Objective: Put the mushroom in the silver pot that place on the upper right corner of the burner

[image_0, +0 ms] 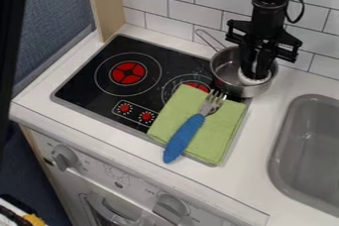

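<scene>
White tile (195, 12) backs the kitchen tabletop (228, 183), where a black stove (83, 79) sits beside a grey sink (311, 143). At the stove's upper right corner stands the silver pot (248, 91), and inside it, toward the right, lies the white mushroom (247, 79), directly under the hand (257, 74) I run from afar. The black arm (266, 7) hangs down over the pot. From this angle, I cannot tell whether the hand is gripping the mushroom or has let it go.

A green cloth (218, 133), with a blue-handled fork (183, 138) across it, covers the stove's near right part, just below the pot.

I judge this to be the placing step, close to its end. The next move calls for making sure of the release, then lifting straight up, clear of the rim, so the pot is not dragged or tipped.
</scene>
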### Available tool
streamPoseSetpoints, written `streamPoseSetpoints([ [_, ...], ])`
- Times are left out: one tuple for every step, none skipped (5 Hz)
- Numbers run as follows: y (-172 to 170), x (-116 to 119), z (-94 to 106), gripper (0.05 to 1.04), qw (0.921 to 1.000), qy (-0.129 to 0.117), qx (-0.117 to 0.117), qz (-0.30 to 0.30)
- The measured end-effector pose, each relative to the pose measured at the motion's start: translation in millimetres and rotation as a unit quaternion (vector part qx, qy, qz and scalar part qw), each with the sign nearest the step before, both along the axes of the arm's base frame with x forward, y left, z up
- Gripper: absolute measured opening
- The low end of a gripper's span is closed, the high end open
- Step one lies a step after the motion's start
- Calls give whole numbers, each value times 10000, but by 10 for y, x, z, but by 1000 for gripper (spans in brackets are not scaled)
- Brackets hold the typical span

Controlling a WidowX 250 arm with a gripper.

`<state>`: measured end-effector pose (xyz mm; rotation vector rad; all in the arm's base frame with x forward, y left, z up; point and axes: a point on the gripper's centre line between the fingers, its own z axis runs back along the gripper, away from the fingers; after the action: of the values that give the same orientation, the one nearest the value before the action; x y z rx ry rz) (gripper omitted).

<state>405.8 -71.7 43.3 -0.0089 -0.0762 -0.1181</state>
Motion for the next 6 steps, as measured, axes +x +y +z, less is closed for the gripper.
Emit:
streamPoseSetpoints([
  [63, -17, -56, 235, 9998, 4, 18, 186],
  [186, -8, -81, 235, 9992, -16, 2, 411],
  [191, -17, -99, 291, 9989, -41, 6, 473],
  [196, -37, -109, 571, 9988, -21, -63, 488],
  [209, -72, -108, 866, 9987, 99, -35, 492],
  [206, -73, 156, 1015, 9991, 66, -23, 414],
])
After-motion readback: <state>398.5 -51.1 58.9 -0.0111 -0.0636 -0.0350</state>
